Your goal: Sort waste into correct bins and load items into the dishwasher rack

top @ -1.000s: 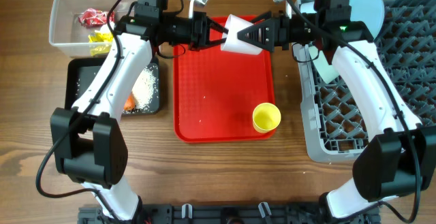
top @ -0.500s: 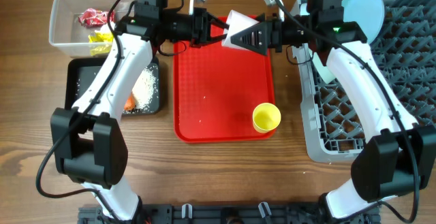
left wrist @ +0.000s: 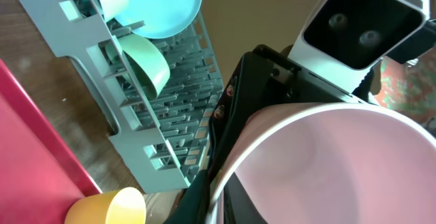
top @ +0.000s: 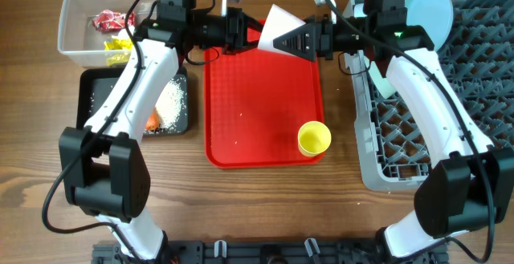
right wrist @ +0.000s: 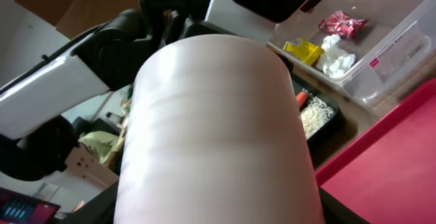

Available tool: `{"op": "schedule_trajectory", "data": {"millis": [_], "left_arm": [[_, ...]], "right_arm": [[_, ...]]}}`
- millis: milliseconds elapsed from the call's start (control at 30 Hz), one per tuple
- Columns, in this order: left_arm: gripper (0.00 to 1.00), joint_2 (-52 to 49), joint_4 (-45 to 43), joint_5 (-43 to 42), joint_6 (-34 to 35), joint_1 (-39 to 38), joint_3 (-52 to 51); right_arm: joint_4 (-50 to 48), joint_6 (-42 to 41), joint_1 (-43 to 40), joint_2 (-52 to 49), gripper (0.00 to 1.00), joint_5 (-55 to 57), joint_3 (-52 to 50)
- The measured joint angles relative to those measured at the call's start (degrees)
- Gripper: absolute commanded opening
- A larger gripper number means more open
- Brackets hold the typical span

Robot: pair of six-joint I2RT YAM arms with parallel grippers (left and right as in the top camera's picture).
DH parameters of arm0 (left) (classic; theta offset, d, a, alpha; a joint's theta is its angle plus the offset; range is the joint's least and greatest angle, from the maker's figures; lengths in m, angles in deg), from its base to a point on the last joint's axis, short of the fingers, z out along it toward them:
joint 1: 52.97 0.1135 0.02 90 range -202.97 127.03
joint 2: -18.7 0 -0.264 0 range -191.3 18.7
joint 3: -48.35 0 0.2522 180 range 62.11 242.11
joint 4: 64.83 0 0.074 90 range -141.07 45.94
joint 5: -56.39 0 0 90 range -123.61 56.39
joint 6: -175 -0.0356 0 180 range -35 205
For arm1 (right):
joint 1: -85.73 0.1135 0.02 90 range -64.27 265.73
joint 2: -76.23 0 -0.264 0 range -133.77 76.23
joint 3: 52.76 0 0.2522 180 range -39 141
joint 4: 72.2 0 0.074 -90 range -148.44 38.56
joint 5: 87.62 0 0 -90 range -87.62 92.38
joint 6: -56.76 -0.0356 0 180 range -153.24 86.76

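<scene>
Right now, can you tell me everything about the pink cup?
The pink cup is pale pink, smooth plastic by its look, with a white rim. It is tipped on its side above the red tray, between the left gripper and the right gripper, which both reach it; the right one grips it.

the overhead camera is looking straight down on the whole table (top: 241, 208) from high above. the left wrist camera is facing right, very close to the pink cup (left wrist: 327, 163) mouth, with the rack (left wrist: 163, 142) beyond. the right wrist camera is facing left, close against the same cup's wall, with the clear tub (right wrist: 388, 47) beyond.
</scene>
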Motion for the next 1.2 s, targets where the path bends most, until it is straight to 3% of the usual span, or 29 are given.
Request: {"op": "schedule_trajectory", "data": {"millis": [67, 100, 133, 500, 700, 867, 1033, 1200], "left_arm": [[0.74, 0.0, 0.17, 0.24, 0.28, -0.07, 0.0], [0.98, 0.0, 0.11, 0.46, 0.39, -0.07, 0.02], [1.0, 0.0, 0.15, 0.83, 0.35, -0.07, 0.02], [1.0, 0.0, 2.99, 8.85, 0.76, 0.39, 0.02], [1.0, 0.0, 14.01, 28.39, 0.63, 0.31, 0.11], [1.0, 0.0, 20.48, 46.6, 0.59, 0.26, 0.11], [1.0, 0.0, 21.81, 53.86, 0.59, 0.26, 0.11], [1.0, 0.0, 22.4, 55.52, 0.59, 0.26, 0.11]], "right_arm": [[-0.63, 0.0, 0.0, 0.0, 0.48, 0.57, 0.0], [-1.05, 0.0, 0.0, 0.0, 0.47, 0.55, 0.0], [-1.31, -0.02, -0.07, 0.0, 0.45, 0.5, 0.0], [-0.7, -0.94, -8.37, 0.0, 0.39, 3.08, 0.0], [10.95, 0.57, -11.21, 1.07, 0.39, 20.9, 0.0], [21.92, 0.63, -13.27, 8.26, 0.39, 38.69, 2.03], [33.51, -0.07, -18.1, 14.67, 0.4, 53.4, 7.34], [38.82, -1.11, -23.89, 14.64, 0.4, 61.77, 7.87]]}}
